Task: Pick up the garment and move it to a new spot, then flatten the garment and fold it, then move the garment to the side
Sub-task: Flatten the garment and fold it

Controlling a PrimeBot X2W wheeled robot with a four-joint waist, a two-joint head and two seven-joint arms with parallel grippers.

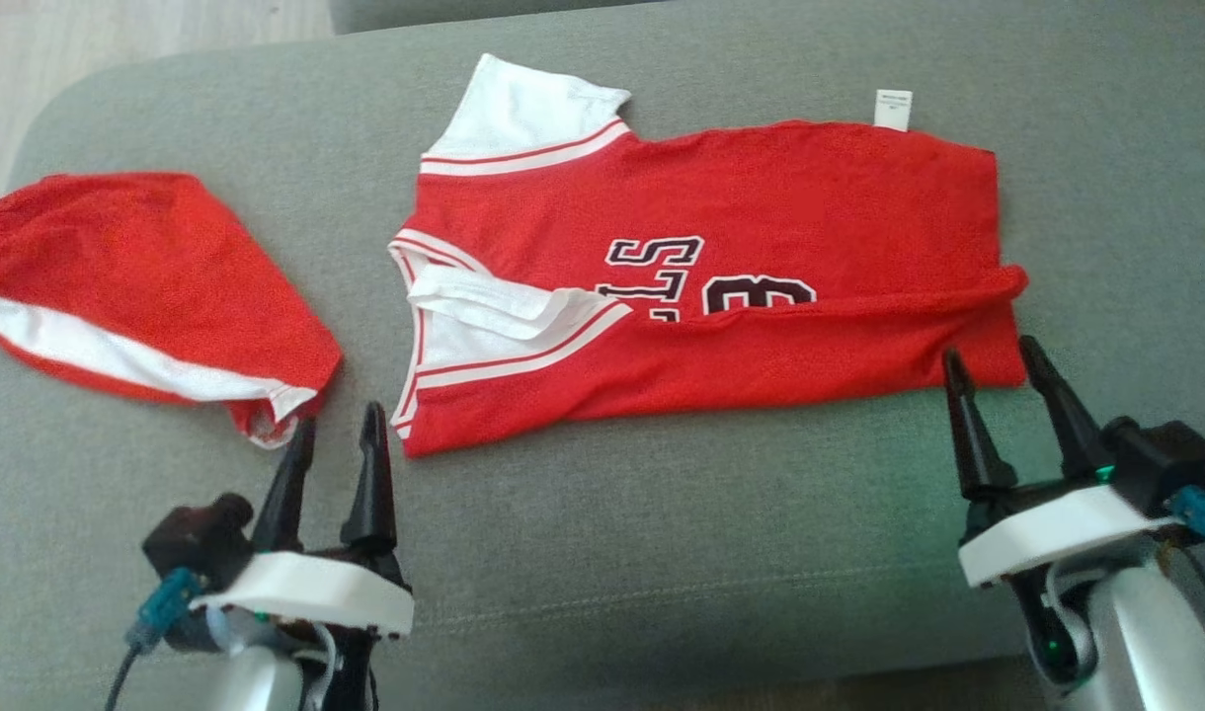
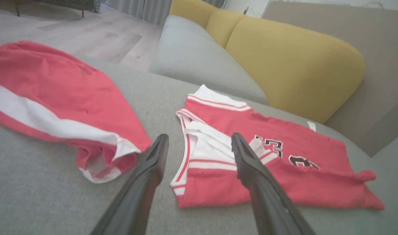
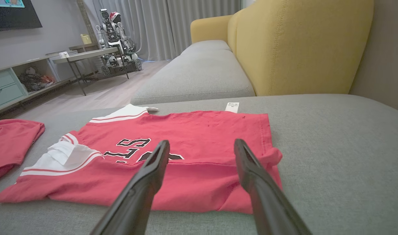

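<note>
The red garment (image 1: 810, 197), a jersey with white trim and dark lettering, lies flat in the middle of the grey sofa seat (image 1: 662, 553), closer to the far edge. Its collar end points to the robot's left and its hem to the right. The near long side is folded up over the body, covering the lower part of the lettering. A white label (image 1: 893, 109) sticks out at the far edge.

The right end effector (image 1: 989, 348) is spread wide and holds nothing. Its fingertips are over the garment's near right corner; I cannot tell whether they touch the cloth. The left end effector (image 1: 340, 415) is also parted and empty, just off the garment's near left corner, above bare seat.

A second red piece with a white stripe (image 1: 138, 257) lies bunched near the seat's left edge, apart from the jersey. A yellow backrest (image 3: 300, 45) rises beyond the far edge.
</note>
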